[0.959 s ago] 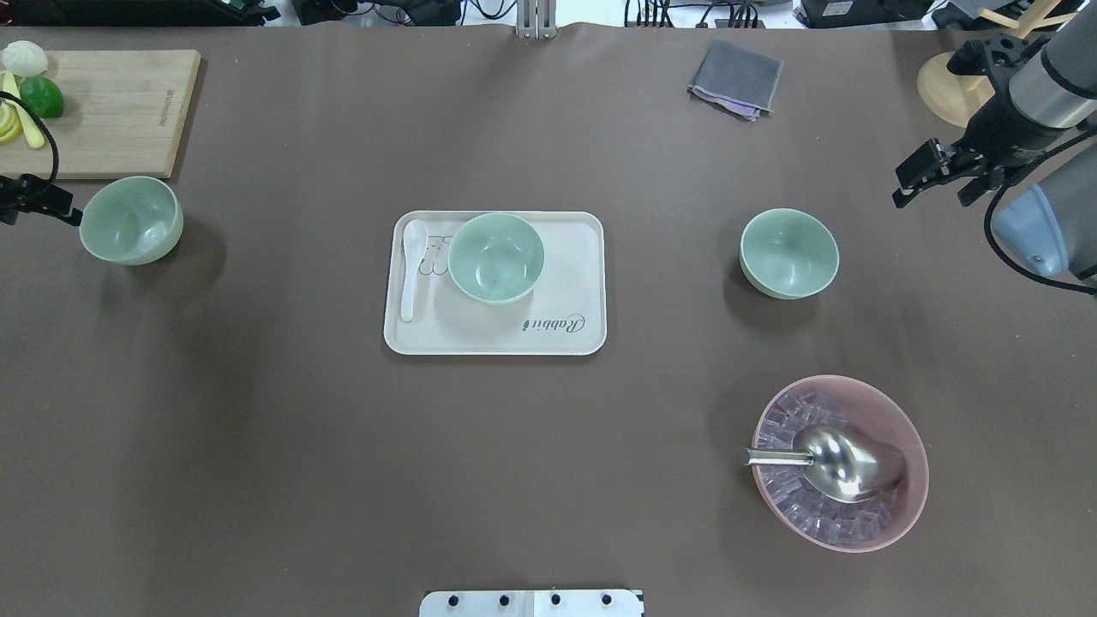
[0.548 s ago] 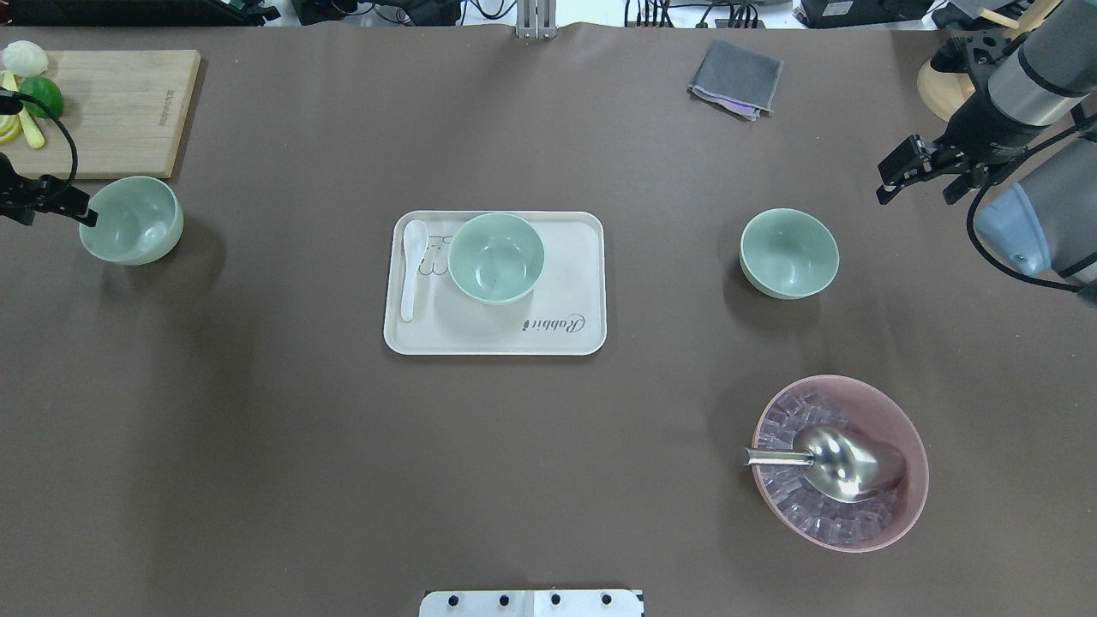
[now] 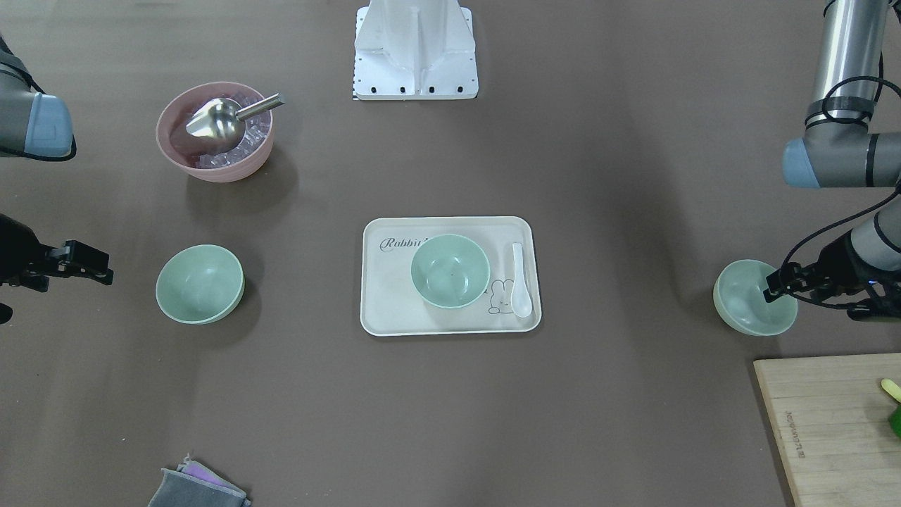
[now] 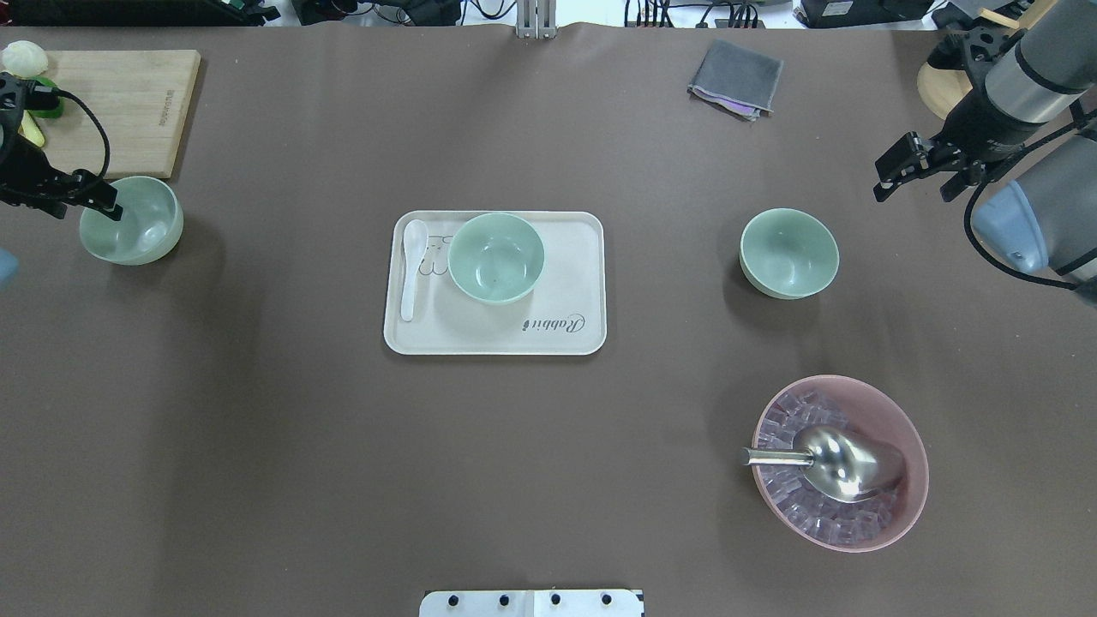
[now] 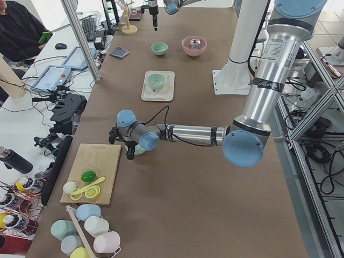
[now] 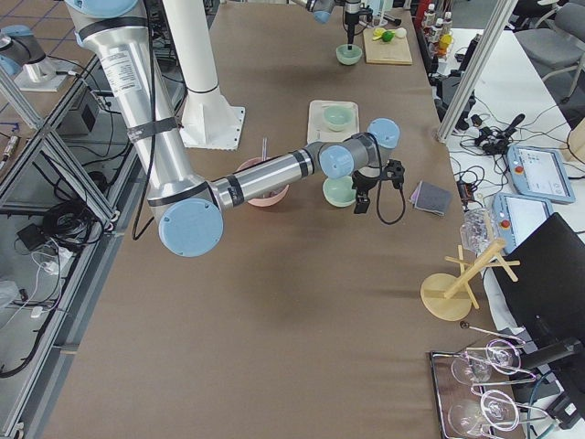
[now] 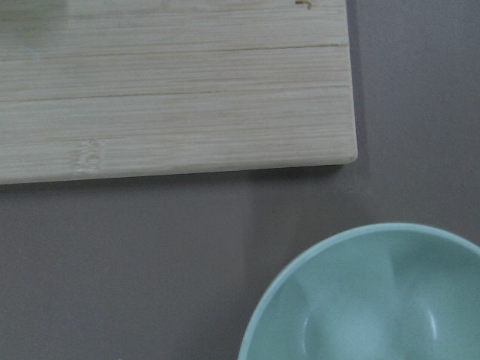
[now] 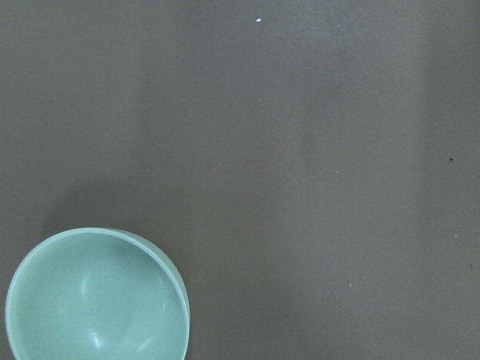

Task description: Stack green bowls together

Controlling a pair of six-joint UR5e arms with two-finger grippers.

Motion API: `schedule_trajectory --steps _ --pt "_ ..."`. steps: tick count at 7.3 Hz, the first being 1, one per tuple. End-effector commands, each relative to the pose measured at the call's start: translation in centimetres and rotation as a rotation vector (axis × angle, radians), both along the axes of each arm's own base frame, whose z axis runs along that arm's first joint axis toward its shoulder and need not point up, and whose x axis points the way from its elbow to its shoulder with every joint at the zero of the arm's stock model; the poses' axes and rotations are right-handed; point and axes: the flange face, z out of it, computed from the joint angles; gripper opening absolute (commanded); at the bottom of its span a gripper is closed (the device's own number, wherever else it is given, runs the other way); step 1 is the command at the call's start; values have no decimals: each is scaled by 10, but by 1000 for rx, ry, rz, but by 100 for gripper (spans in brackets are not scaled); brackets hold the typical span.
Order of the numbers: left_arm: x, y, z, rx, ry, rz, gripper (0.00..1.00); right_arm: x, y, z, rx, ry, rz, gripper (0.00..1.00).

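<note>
- The step in hand looked to be the first pick; the left gripper (image 4: 87, 208) hung over the outer rim of the left green bowl (image 4: 131, 220), jaws spread, one finger above the hollow and one outside the wall; no bowl was stacked yet
- To do it well, I judged, it should drop straight so the wall passes between the fingers, pinch the rim only, and lift level; the bowl sat on the table just by the corner of the cutting board (image 4: 103, 111)
- The right gripper (image 4: 914, 193), likewise wide and holding nothing, stood well apart from the right green bowl (image 4: 789, 253)
- The centre green bowl (image 4: 496, 257) sat upright on the cream tray (image 4: 574, 266) beside a white spoon (image 4: 411, 266); a sensible base for the stack
- All three looked alike: small, round, pale mint, matte, empty, mouths up; such smooth walls might slip under a light pinch
</note>
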Motion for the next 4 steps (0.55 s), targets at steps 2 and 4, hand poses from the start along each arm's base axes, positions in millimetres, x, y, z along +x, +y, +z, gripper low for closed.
schedule_trajectory --steps 2,4 --pt "5 4 16 37 -22 -6 56 0 0 -2 4 -1 1 100" --pt "6 5 3 40 13 3 4 1 1 -5 -17 -2 25 100"
